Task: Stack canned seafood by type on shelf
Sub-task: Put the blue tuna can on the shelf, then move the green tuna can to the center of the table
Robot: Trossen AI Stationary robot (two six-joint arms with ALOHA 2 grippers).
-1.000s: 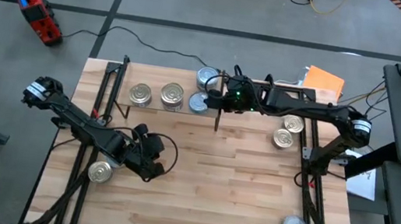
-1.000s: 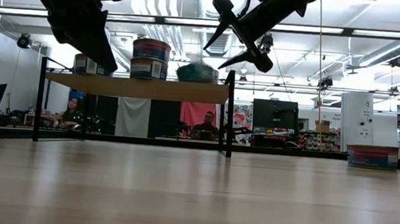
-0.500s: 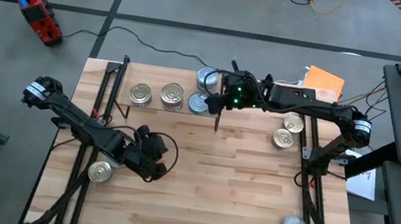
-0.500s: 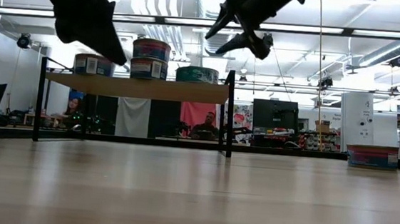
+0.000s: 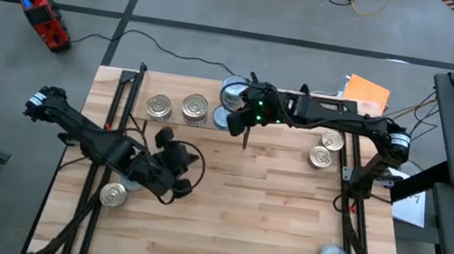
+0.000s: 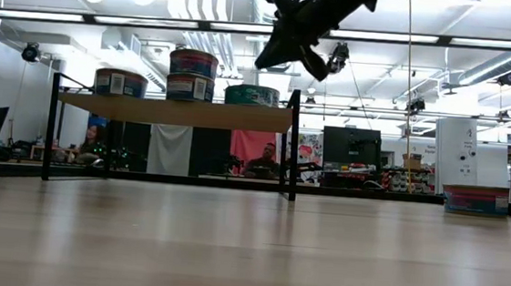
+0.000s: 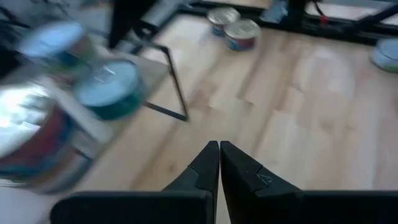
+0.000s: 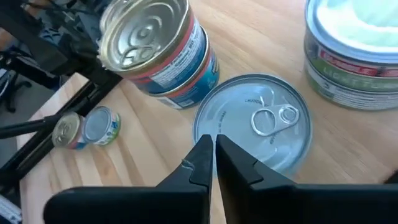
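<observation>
The right gripper (image 5: 240, 122) hangs with jaws clenched and empty just above a silver-lidded tin (image 8: 254, 128) on the shelf (image 5: 176, 124), beside a two-tin stack (image 8: 155, 53). The left gripper (image 5: 171, 160), jaws also clenched and empty, hovers over the worktop (image 5: 267, 222) near a gold-lidded tin (image 5: 113, 194).

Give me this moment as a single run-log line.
right gripper: shut, empty, above silver-lid tin on shelf | left gripper: shut, empty, over tabletop | loose tins: on tabletop
</observation>
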